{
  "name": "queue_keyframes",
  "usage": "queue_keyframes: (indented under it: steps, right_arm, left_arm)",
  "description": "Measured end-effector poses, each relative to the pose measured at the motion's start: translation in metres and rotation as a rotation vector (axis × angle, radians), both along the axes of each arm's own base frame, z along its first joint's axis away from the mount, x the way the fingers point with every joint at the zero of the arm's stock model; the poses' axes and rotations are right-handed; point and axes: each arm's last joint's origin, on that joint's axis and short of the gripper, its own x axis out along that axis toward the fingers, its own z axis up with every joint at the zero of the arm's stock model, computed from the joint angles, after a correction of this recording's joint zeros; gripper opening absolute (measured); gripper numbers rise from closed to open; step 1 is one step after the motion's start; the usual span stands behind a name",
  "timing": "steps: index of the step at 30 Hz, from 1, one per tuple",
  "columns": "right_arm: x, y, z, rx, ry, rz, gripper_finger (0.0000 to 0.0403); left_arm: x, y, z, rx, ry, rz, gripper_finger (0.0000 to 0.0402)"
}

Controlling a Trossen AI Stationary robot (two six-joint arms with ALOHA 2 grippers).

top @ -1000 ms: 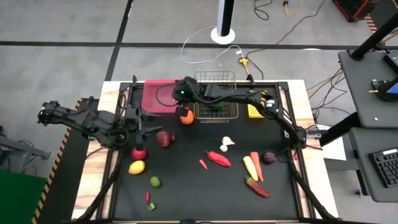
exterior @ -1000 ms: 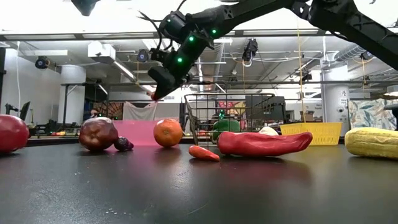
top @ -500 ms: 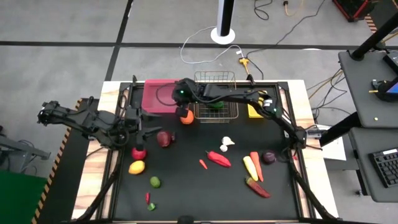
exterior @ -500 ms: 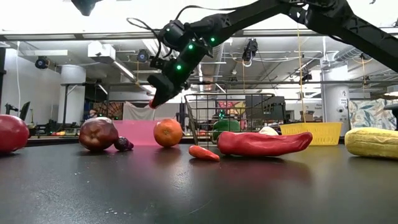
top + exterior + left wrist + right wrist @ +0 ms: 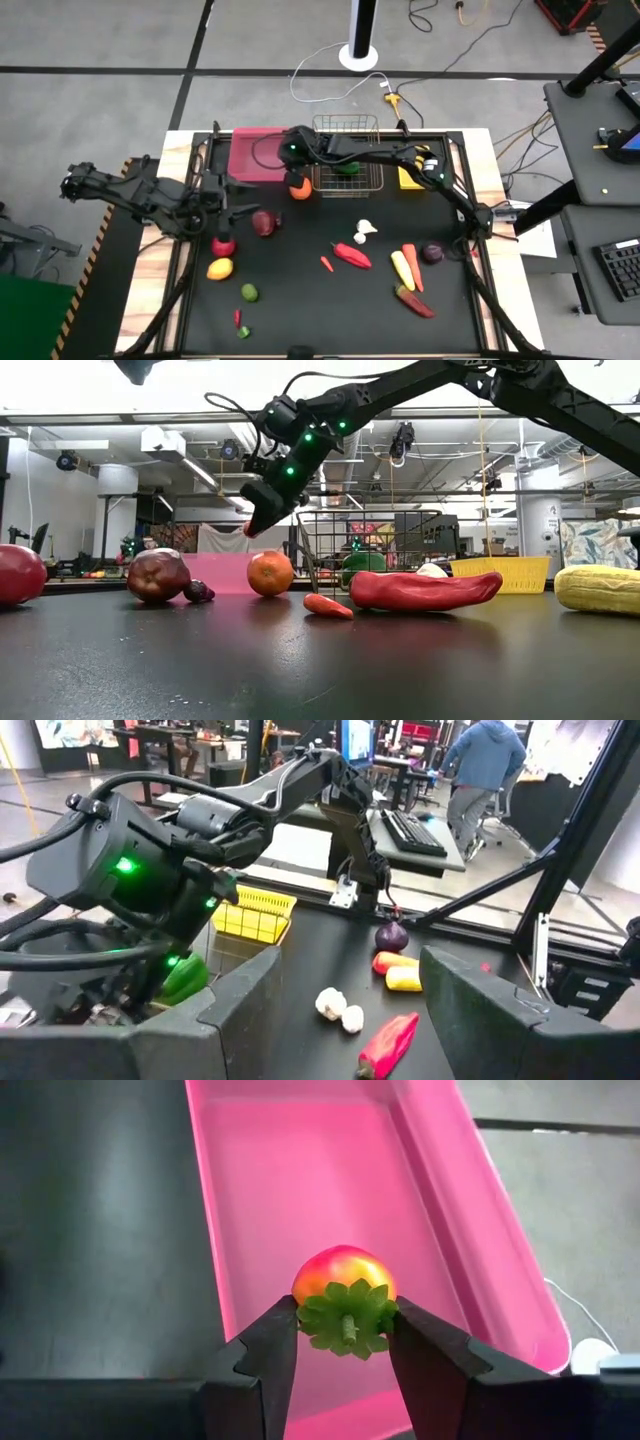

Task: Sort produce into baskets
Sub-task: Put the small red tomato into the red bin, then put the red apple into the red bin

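While my right end effector (image 5: 343,1342) pinched a small strawberry (image 5: 343,1285) over the pink bin (image 5: 300,1170), upper centre, releasing looked next; left end effector (image 5: 345,1010) stood spread.

Along the black table's (image 5: 300,310) far edge, the pink plastic bin (image 5: 258,153) sits left of the metal wire-mesh basket (image 5: 347,152), the narrow yellow plastic bin (image 5: 410,176) right of it. The round orange fruit (image 5: 299,190) lies just before bin and basket.

The right pincer (image 5: 342,1342) holds a red-orange strawberry with a green stalk (image 5: 343,1290) over the bin.
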Motion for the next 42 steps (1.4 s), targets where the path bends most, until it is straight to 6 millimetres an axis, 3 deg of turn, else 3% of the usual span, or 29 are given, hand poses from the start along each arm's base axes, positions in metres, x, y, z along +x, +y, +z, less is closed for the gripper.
queue_keyframes:
  steps: [9, 27, 34, 42]
  right_arm:
    - [-0.002, 0.001, -0.002, 0.004, 0.039, 0.008, 0.0146]
    - [-0.005, 0.001, 0.002, -0.002, 0.047, 0.015, 0.0182]
    - [-0.022, 0.011, 0.054, -0.045, 0.002, 0.049, 0.0183]
    - [-0.079, 0.030, 0.121, 0.008, 0.090, 0.032, 0.0183]
  left_arm:
    - [-0.013, 0.005, 0.000, -0.015, 0.033, 0.034, 0.0220]
    - [-0.015, 0.006, -0.003, -0.026, 0.056, 0.061, 0.0220]
    - [-0.011, 0.005, -0.013, -0.108, 0.130, 0.086, 0.0220]
    - [0.002, 0.001, -0.023, -0.215, 0.180, 0.126, 0.0220]
